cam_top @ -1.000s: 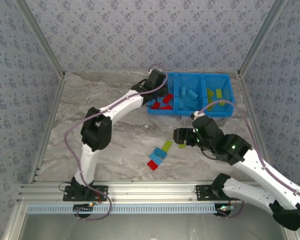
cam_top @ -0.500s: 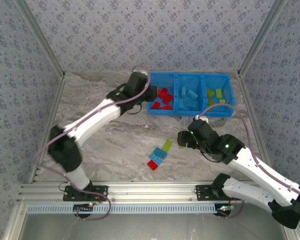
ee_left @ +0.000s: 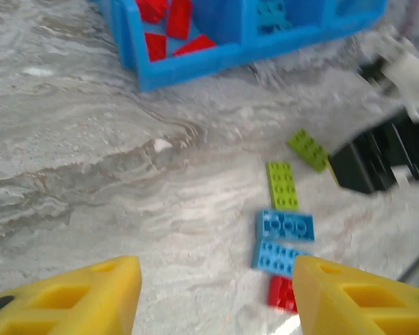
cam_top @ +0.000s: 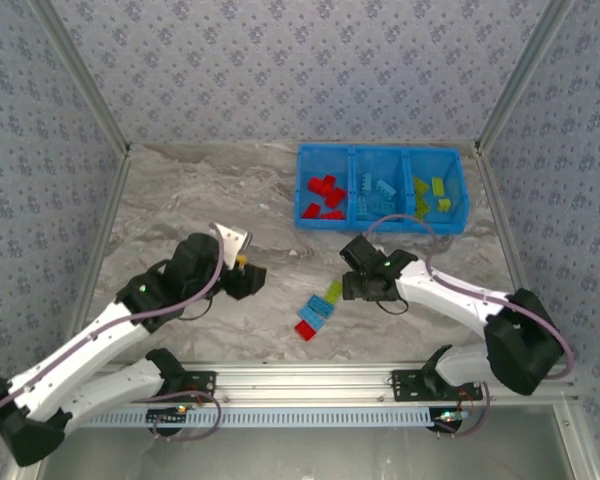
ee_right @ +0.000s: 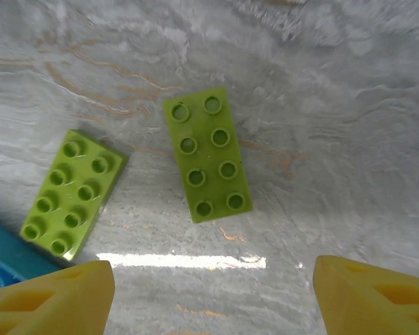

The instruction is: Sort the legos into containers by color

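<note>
The blue bin point(cam_top: 380, 222) stands at the back right, with red legos point(cam_top: 323, 197) in its left compartment, light blue ones point(cam_top: 375, 190) in the middle and lime ones point(cam_top: 430, 195) on the right. Loose on the table lie a lime brick point(cam_top: 333, 292), two light blue bricks point(cam_top: 315, 308) and a red brick point(cam_top: 305, 330). My right gripper point(ee_right: 213, 300) hangs open just above a second lime brick point(ee_right: 208, 153), with the first lime brick point(ee_right: 70, 192) beside it. My left gripper point(ee_left: 216, 300) is open and holds nothing, left of the loose group point(ee_left: 286, 225).
The bin's front wall point(ee_left: 216, 59) lies beyond the loose bricks in the left wrist view. The black right gripper body point(ee_left: 377, 160) sits right of the lime bricks. Metal frame posts line the table's sides, and a rail runs along the near edge.
My left arm has swung away from the bin's red compartment to the front left of the table. The right gripper has moved down, closer to the loose lime bricks.
</note>
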You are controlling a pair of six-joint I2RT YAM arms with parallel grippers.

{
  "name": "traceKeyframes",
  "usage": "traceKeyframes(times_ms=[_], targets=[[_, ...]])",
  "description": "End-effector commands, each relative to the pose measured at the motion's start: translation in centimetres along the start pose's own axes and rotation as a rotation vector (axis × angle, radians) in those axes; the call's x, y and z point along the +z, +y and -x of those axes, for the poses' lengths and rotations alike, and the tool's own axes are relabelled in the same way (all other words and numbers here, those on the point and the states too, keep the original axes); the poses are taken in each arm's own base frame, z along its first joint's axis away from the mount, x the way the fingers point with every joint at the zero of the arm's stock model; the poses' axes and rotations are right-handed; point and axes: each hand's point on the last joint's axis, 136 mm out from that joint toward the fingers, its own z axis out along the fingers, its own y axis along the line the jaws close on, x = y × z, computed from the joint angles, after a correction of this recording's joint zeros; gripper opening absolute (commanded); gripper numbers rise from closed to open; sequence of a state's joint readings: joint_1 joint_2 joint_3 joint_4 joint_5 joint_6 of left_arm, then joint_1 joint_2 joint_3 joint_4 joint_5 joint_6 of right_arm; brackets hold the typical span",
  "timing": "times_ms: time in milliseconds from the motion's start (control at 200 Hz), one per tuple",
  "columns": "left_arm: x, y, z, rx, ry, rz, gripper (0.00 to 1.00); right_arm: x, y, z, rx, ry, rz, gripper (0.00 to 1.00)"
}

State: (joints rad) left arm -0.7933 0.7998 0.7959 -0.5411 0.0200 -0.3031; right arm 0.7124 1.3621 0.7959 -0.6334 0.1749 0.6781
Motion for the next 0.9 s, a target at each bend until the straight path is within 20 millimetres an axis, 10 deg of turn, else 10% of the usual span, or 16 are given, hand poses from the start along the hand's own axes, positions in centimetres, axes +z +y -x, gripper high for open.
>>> traceKeyframes(times_ms=[0, 470, 894], targets=[[-0.4, -0.7, -2.8, 0.070, 0.044, -0.077, 0.62, 1.6, 0.4, 0.9, 0.012, 0.003, 0.031, 0.72], [-0.5, -3.6, -4.0, 0.026, 0.131, -0.242, 0.98, 5.3, -1.0, -0.4, 0.006, 0.079, -0.059, 0.38], [-1.9, -8.9, 0.1, -0.011, -0.042, -0.518, 0.99, -4.6, -2.6, 5.8, 0.114, -0.265, -0.010, 0.31]])
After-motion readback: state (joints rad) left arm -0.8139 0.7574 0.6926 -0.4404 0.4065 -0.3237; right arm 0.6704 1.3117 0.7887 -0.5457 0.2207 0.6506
